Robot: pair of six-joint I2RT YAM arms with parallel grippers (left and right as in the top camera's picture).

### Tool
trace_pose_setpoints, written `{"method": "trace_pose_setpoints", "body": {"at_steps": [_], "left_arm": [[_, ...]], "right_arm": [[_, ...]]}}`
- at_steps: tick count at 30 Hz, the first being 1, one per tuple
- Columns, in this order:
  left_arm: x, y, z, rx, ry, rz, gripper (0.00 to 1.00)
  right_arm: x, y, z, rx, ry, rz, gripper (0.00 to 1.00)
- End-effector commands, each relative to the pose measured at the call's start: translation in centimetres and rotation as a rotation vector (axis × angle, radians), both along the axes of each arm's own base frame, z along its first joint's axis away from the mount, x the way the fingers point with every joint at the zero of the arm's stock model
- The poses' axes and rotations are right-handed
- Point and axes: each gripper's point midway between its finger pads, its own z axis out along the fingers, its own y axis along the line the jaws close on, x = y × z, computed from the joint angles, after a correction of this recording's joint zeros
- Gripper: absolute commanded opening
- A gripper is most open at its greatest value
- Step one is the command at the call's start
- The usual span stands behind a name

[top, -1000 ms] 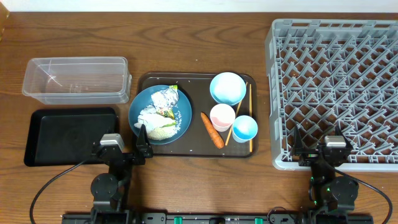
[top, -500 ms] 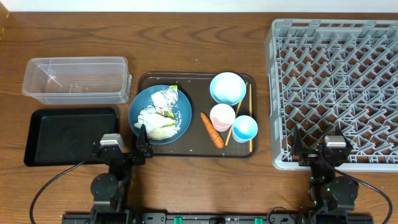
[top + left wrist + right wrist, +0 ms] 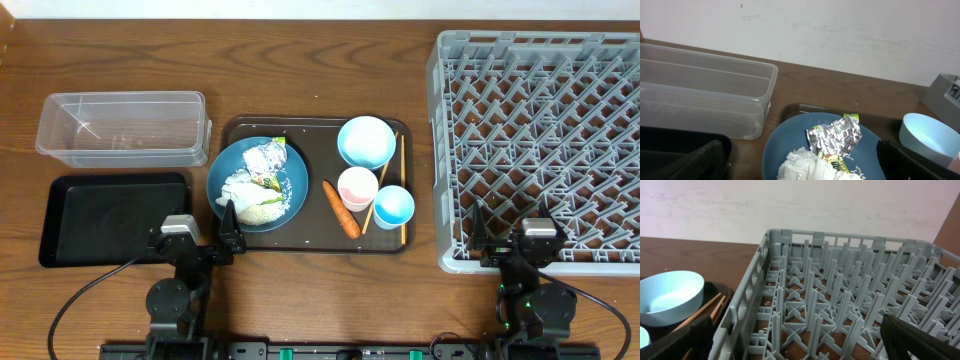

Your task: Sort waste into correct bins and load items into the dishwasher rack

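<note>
Far left lie the black tray (image 3: 110, 215) and clear tub (image 3: 120, 127). Your left gripper (image 3: 192, 238), jaws spread, sits just before the dark-blue plate (image 3: 222, 180) holding foil (image 3: 263, 156) and rice (image 3: 262, 210). Carrot (image 3: 342, 208), pinkish cup (image 3: 357, 187), light-blue cup (image 3: 393, 206), bowl (image 3: 366, 141) and chopsticks (image 3: 402, 190) share its serving tray (image 3: 310, 150). Your right gripper (image 3: 516, 236), also spread, sits at the grey rack's (image 3: 540, 120) near edge.

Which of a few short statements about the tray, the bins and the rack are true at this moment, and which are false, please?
1. The carrot lies on the brown tray. True.
2. The foil sits in the clear tub. False: the foil lies on the dark-blue plate.
3. The chopsticks lie in the rack. False: the chopsticks lie on the brown tray.
4. The left gripper is open and holds nothing. True.
</note>
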Motion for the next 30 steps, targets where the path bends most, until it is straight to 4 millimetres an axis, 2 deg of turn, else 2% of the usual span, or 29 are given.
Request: {"method": "trace_pose_setpoints", "body": {"at_steps": [1,14,19,25,30], "left_arm": [[-0.1,0.4,-1.4,-0.009,0.047,0.021,0.98],[-0.1,0.4,-1.4,-0.009,0.047,0.021,0.98],[-0.1,0.3,-1.4,-0.079,0.051,0.023,0.98],[-0.5,0.3,-0.7,-0.083,0.119,0.027,0.98],[-0.6,0.3,1.3,-0.077,0.246,0.032,0.98]], "right_arm": [[0.0,0.3,-0.1,0.017,0.001,0.015,0.99],[0.0,0.4,0.2,0.018,-0.011,0.018,0.99],[0.0,0.9,0.1,0.114,-0.004,0.042,0.99],[-0.3,0.9,1.6,0.146,-0.013,0.041,0.99],[-0.9,1.0,3.4,0.159,0.054,0.035,0.99]]}}
